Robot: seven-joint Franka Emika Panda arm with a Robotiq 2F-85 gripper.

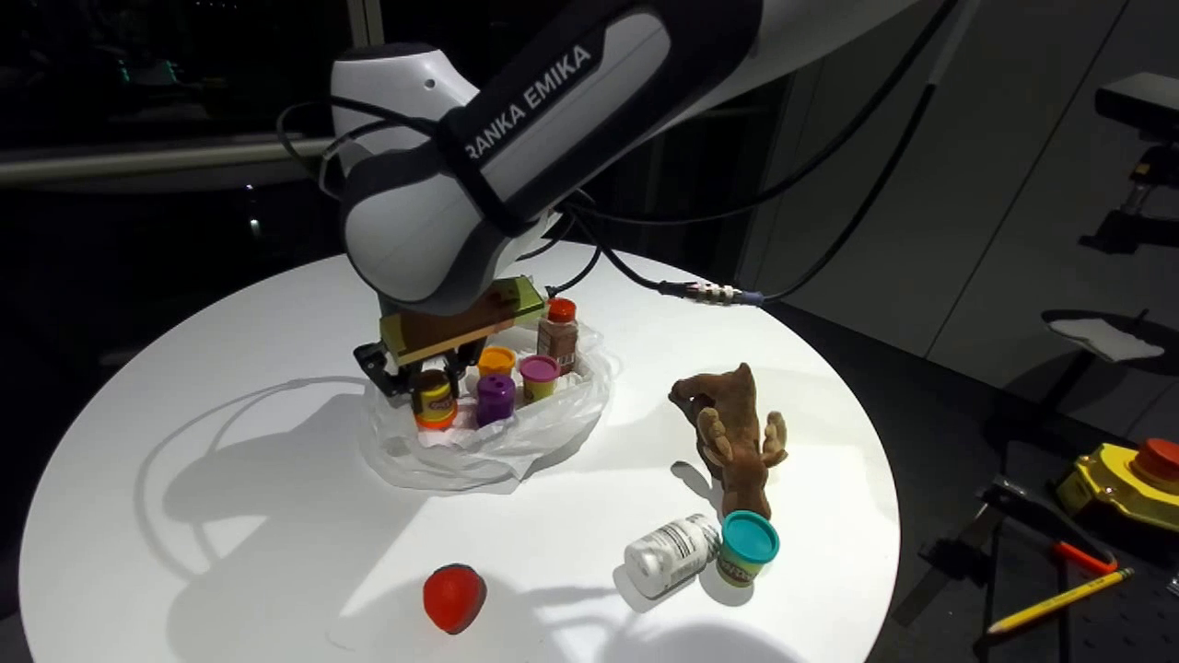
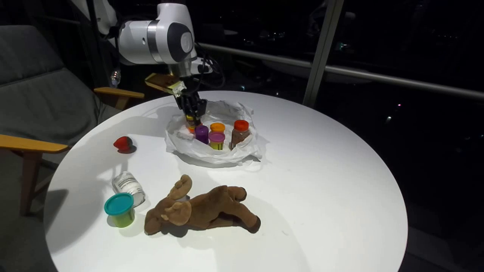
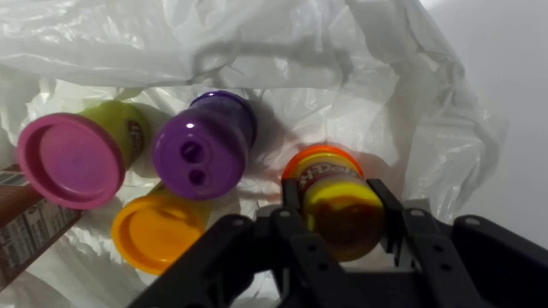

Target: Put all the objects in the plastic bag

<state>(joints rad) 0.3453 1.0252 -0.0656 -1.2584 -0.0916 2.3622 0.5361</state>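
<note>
In the wrist view my gripper is opening around a yellow cup, upside down with its orange-red lid lowest. The cup is inside the spread-open plastic bag; whether it bears on the film I cannot tell. Beside it in the bag stand a purple container, an orange-lidded cup, a pink-lidded cup and a brown bottle with a red cap. Outside the bag lie a red strawberry, a white-labelled bottle, a teal-lidded cup and a brown plush moose.
All of this is on a round white table. The bag's crumpled rim rises around the cups in both exterior views. A grey chair with wooden arms stands close to the table edge.
</note>
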